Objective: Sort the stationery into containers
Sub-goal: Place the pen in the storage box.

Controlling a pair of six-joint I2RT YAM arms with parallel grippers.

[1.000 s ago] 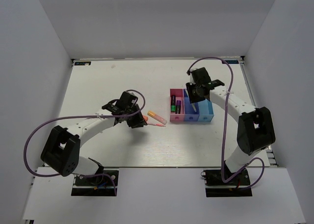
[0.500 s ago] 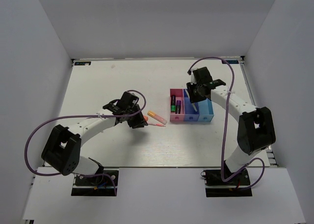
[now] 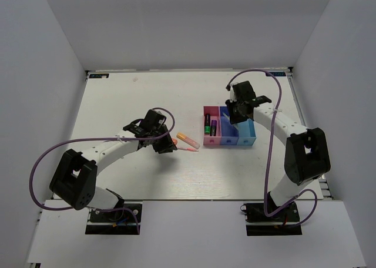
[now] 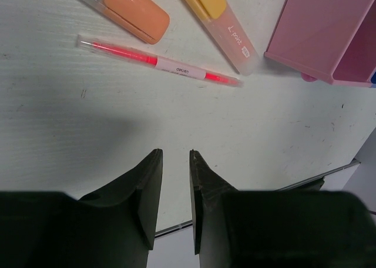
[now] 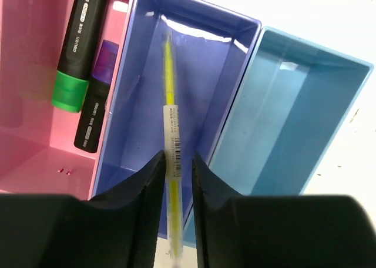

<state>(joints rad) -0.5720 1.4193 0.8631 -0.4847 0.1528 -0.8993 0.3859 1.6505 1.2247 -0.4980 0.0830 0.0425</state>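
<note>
Bins (image 5: pixel 205 86): glossy, smooth plastic. Table (image 4: pixel 264 133): matt white, faintly scuffed. Pink pen (image 4: pixel 158 60): clear, glossy plastic.

What my cameras leave unseen

In my left wrist view, the top edge cuts the orange-capped translucent highlighter (image 4: pixel 126 8) and the yellow-capped translucent highlighter (image 4: pixel 220 15). The right edge cuts the pink plastic bin (image 4: pixel 320 30), and my left end effector (image 4: pixel 175 155) sinks into blackness at the bottom. In my right wrist view, the thin pale-yellow pen (image 5: pixel 170 133) blurs out low between the fingers of my right end effector (image 5: pixel 177 156). The black-green marker (image 5: pixel 79 50) is clipped at the top. My fingers hide the near ends of the blue-purple plastic bin (image 5: pixel 141 103) and the cyan plastic bin (image 5: pixel 305 86). From above, the pen is small but visible.
</note>
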